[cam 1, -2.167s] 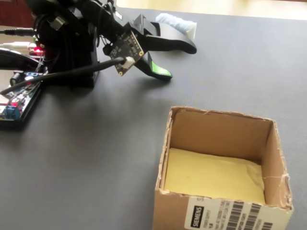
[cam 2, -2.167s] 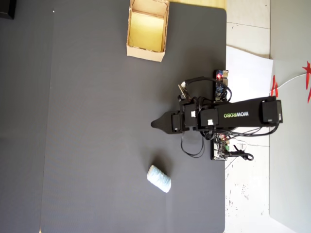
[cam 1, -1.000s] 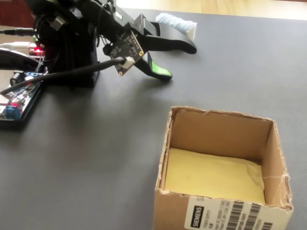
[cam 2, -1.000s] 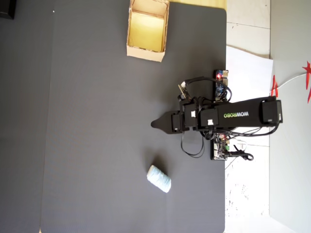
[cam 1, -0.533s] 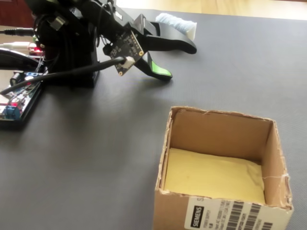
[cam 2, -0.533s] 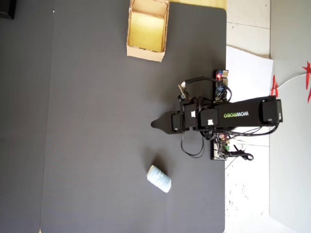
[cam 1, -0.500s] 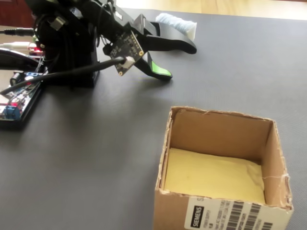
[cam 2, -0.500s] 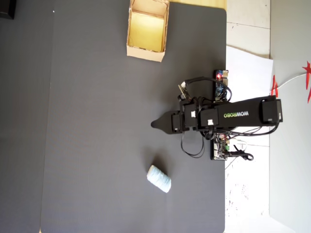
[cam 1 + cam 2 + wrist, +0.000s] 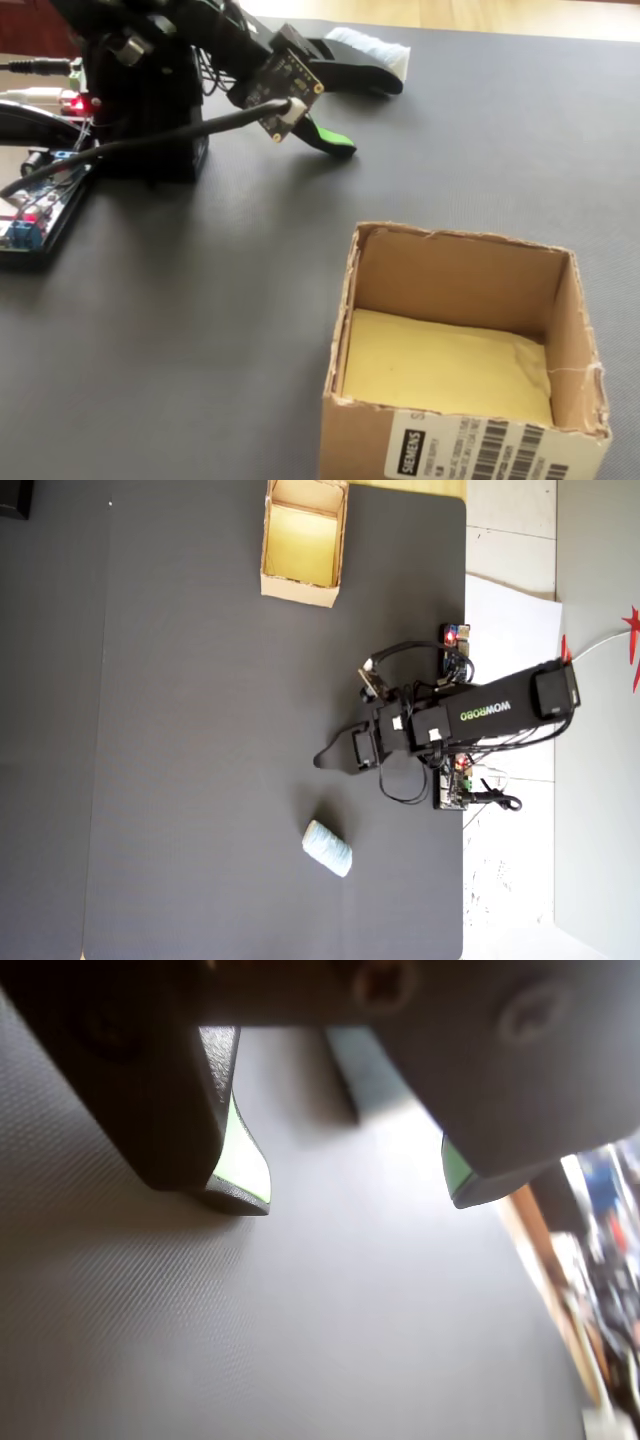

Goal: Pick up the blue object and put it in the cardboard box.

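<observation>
The blue object [image 9: 328, 847] is a small pale ribbed lump lying on the dark mat [image 9: 180, 730], in the overhead view below and a little left of my gripper [image 9: 335, 758]. In the fixed view the blue object [image 9: 382, 45] shows at the top, partly behind one black finger [image 9: 360, 75]. The cardboard box [image 9: 300, 588] stands open with a yellowish inside, far from the gripper at the overhead view's top; its front wall [image 9: 450, 440] fills the fixed view's lower right. My gripper [image 9: 355, 1195] is open over bare mat, nothing between its green-lined fingers [image 9: 240, 1160]. The wrist view shows part of the blue object at the top, but not the box.
The arm's black base [image 9: 140, 110] and circuit boards with a red light [image 9: 30, 210] sit at the fixed view's left. Cables [image 9: 170, 135] run along the arm. In the overhead view the mat ends at the right on white floor [image 9: 510, 630].
</observation>
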